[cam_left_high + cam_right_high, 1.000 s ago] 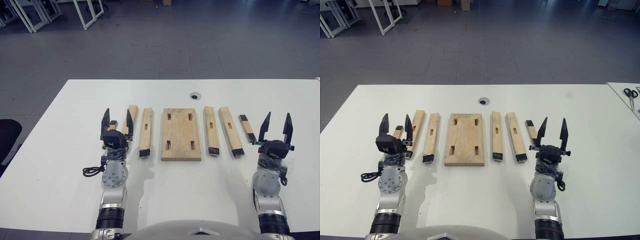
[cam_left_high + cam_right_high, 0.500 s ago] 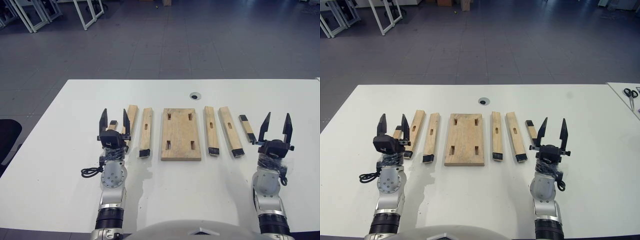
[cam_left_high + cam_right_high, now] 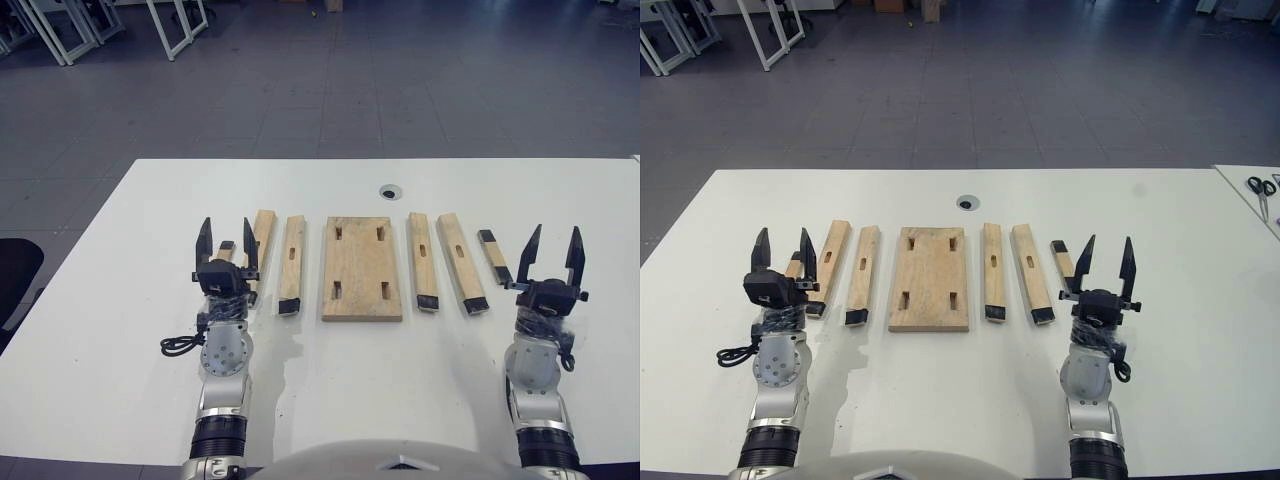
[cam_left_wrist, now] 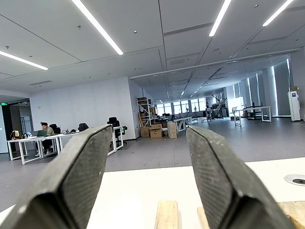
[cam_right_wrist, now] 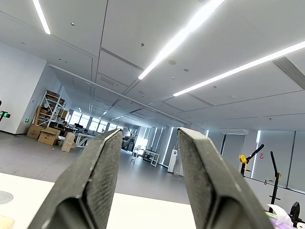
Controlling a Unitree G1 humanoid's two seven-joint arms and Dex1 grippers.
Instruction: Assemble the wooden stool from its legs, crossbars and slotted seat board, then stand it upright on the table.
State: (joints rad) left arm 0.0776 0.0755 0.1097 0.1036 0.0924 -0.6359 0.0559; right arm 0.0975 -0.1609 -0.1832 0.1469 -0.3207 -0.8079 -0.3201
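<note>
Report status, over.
Left gripper, right gripper open, empty. Seat board flat, centre; loose pieces three each side, none joined. Short piece just ahead of left gripper.

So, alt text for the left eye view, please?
A slotted seat board lies flat on a white table, three wooden pieces in a row on each side. Left gripper and right gripper stand open near the row's ends.

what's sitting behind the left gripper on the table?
A short wooden piece with a dark far end lies behind the open left gripper, seen between its fingers, beside a long leg. The gripper covers its near end, so its full length cannot be seen.
</note>
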